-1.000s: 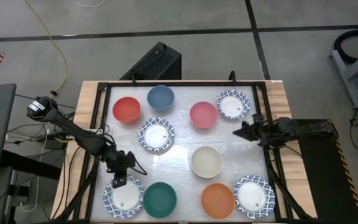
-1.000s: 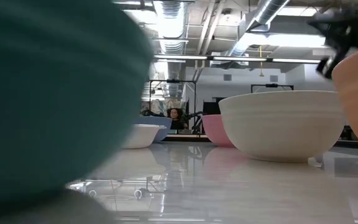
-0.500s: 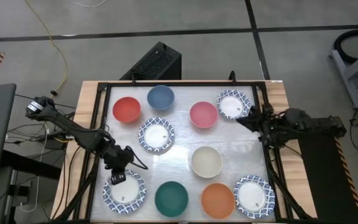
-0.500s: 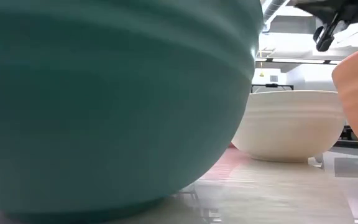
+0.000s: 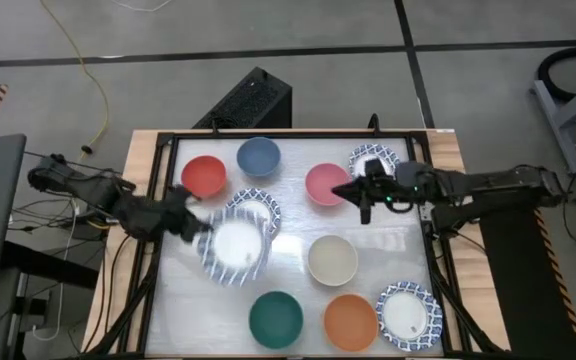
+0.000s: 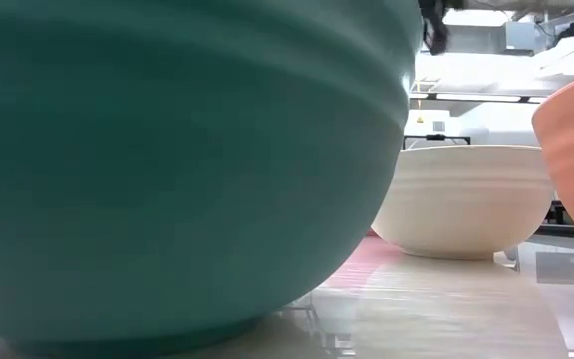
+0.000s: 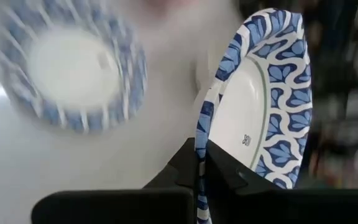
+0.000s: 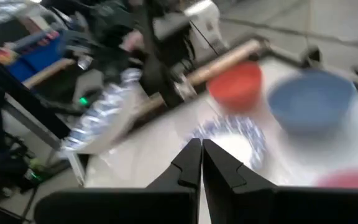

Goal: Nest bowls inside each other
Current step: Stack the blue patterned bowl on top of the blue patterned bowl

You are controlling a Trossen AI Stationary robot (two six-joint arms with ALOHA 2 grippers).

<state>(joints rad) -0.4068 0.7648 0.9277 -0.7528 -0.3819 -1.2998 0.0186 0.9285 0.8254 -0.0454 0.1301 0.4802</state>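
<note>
Since the earlier frames, my left gripper (image 5: 190,226) has lifted the blue-patterned bowl (image 5: 233,248) off the near left corner of the worktop (image 5: 288,270) and carried it toward the centre; that corner is now bare. The left wrist view shows the fingers (image 7: 185,171) pinching this bowl's rim, with the bowl hanging tilted on edge. In the high view it is blurred with motion and overlaps the second patterned bowl (image 5: 258,207), which sits left of centre. I cannot tell whether the two touch. I judge this as the approach to the first nest, with release not yet made.

Moving rightward, the red bowl (image 5: 203,176) and blue bowl (image 5: 258,157) sit along the far edge. The green bowl (image 5: 275,318) stands at the near edge and fills the low view. The pink bowl (image 5: 326,184), cream bowl (image 5: 332,260) and orange bowl (image 5: 351,321) rest singly, unnested.

On the right, my right gripper (image 5: 356,192) has swung inward from the worktop's edge and now hovers over the pink bowl, partly covering the far right patterned bowl (image 5: 370,159). Its fingers are pressed together and hold nothing. The last patterned bowl (image 5: 408,313) lies at the near right corner. No bowl is yet clearly nested, so nearly all the task remains.
</note>
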